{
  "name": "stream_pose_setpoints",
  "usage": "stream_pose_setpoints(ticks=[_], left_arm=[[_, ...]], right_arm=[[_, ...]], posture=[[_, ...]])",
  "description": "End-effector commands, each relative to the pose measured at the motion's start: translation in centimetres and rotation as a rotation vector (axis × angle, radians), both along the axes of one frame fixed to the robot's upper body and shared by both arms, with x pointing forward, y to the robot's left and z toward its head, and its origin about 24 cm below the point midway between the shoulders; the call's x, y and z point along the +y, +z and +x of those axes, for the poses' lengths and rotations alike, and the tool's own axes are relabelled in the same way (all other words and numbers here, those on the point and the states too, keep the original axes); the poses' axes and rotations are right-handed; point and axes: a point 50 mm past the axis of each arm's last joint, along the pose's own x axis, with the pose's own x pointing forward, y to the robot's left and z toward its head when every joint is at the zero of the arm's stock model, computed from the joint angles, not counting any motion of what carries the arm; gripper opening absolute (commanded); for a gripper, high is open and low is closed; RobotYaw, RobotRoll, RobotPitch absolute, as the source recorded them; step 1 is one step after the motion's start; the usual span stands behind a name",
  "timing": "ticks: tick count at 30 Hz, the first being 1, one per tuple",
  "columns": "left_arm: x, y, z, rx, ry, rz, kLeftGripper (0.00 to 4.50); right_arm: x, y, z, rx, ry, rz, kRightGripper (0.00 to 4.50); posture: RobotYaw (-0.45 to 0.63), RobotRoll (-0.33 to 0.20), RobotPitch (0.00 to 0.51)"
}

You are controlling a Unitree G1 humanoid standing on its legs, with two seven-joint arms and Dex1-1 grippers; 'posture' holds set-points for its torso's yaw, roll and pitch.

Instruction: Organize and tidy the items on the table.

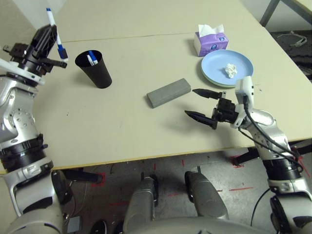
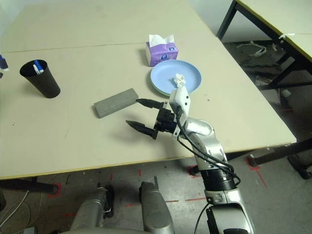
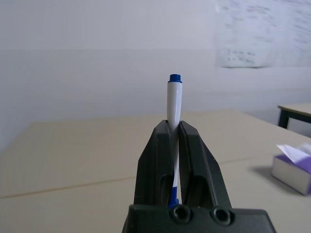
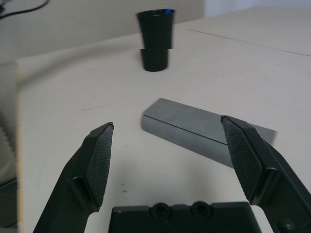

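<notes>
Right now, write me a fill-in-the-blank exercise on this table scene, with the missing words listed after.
1. The left claw is shut on a white ____ with a blue cap.
2. A second marker stands inside the black ____.
3. The crumpled tissue lies on the light-blue ____.
4. The right claw is open and points toward the grey ____.

Missing words: marker; cup; plate; case

Grey floor (image 2: pixel 273 195) with red tape marks, black-legged neighbouring table (image 2: pixel 273 9), pale wall (image 3: pixel 97 48).
</notes>
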Motion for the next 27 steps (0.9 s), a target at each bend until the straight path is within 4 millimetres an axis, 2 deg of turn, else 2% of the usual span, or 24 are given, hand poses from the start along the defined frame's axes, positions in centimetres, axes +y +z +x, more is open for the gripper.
stream_pose_setpoints(ticks=[1,8,11,14,27], left_arm=[[0.2,-0.4,1.0,0.002,0.025,0.013,0.01],[0.5,-1.5,3.0,-0.001,0.041,0.01,0.01],[1.1,-2.9,3.7,0.026,0.057,-0.016,0.01],[0.7,-3.8,4.4,0.054,0.053,-0.01,0.01],[0.0,-6.0,5.7,0.11,0.037,-0.035,0.01]], right_arm=[[-0.4,-0.3,-0.1,0.002,-0.027,-0.016,4.5],[-0.7,-0.4,-0.6,0.001,-0.033,-0.033,4.5],[-0.8,-0.4,-0.8,0.001,-0.031,-0.034,4.5],[-0.8,-0.4,-1.0,0.004,-0.025,-0.036,4.5],[-0.6,-0.3,-1.5,0.004,-0.014,-0.036,4.5]], posture=[[-0.29,0.0,0.196],[-0.31,0.0,0.195],[-0.32,0.0,0.195],[-0.33,0.0,0.196],[-0.34,0.0,0.201]])
